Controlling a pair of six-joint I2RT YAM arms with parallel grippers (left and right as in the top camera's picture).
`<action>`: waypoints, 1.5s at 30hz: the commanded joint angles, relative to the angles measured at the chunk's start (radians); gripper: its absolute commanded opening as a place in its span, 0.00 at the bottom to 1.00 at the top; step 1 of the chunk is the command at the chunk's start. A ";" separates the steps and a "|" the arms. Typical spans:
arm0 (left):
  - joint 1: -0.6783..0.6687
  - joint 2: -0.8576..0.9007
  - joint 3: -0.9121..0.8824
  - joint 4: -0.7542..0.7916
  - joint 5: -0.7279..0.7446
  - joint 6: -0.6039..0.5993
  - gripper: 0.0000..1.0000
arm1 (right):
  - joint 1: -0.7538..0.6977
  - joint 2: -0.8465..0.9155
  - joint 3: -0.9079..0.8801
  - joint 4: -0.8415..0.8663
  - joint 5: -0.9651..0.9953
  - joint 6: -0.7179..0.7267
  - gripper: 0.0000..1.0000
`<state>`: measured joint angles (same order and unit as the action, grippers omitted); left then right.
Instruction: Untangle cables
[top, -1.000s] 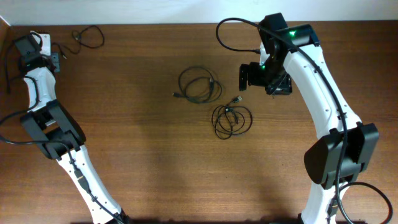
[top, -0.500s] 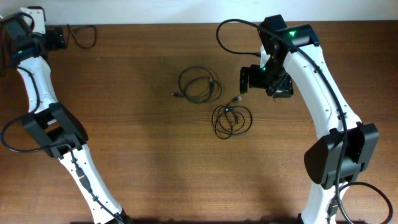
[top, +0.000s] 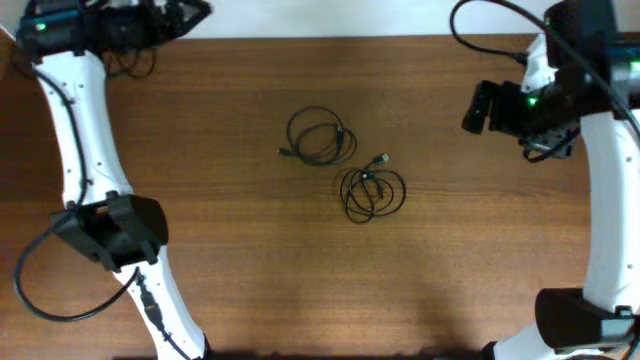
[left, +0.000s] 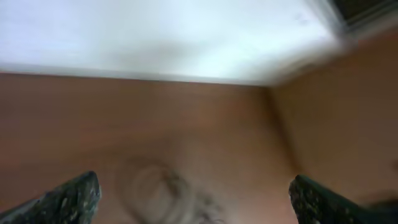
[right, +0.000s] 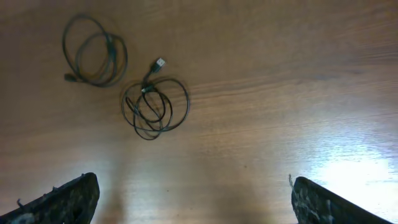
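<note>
**Both arms backed off, cords lying apart**

Changed within the last second: right pincer (right: 191, 186) pulled away from just beside the middle coils, out toward the right side of the surface (top: 250, 260). Left pincer (left: 194, 190) lifted out of the far-left corner and swung along the back edge. Coils themselves unmoved. Nothing carried by either pincer.

Right pincer: fingers spread wide, empty, raised well clear. Left pincer: wrist view badly blurred, but fingertips sit at opposite lower corners, so wide too, nothing between them.

Cord positions:
- Upper coil (top: 322, 136) mid-surface, a loose round loop.
- Lower coil (top: 373, 193) just beside it, down and to the right, with its silvery plug (top: 381, 160) poking out up and to the right. No strand seen crossing between the two.
- Third cord (top: 135, 62) in the back-left corner, partly hidden by the left arm and well apart from the others. Smeared loop in the left wrist view probably this one, cannot confirm.

Both middle coils well left of the right pincer, upper left in its wrist view.

Judgement: three cords separate, untangling looks essentially finished; retreat reads as wrap-up or reset.
</note>
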<state>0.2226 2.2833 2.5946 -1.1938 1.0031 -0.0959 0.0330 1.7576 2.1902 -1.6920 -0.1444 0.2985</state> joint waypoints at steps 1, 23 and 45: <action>-0.117 0.018 -0.011 -0.217 0.174 0.131 0.99 | -0.001 0.004 -0.008 -0.006 0.009 -0.014 0.98; -0.381 0.018 -0.011 -0.414 -0.625 -0.256 0.99 | -0.001 0.012 -0.033 -0.003 -0.159 0.039 0.98; -0.382 0.074 -0.011 -0.382 -0.910 -0.227 0.99 | 0.122 0.082 -0.047 0.184 -0.160 0.110 0.98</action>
<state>-0.1577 2.3413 2.5824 -1.5711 0.0879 -0.3889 0.1661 1.8431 2.1483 -1.5024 -0.2977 0.4046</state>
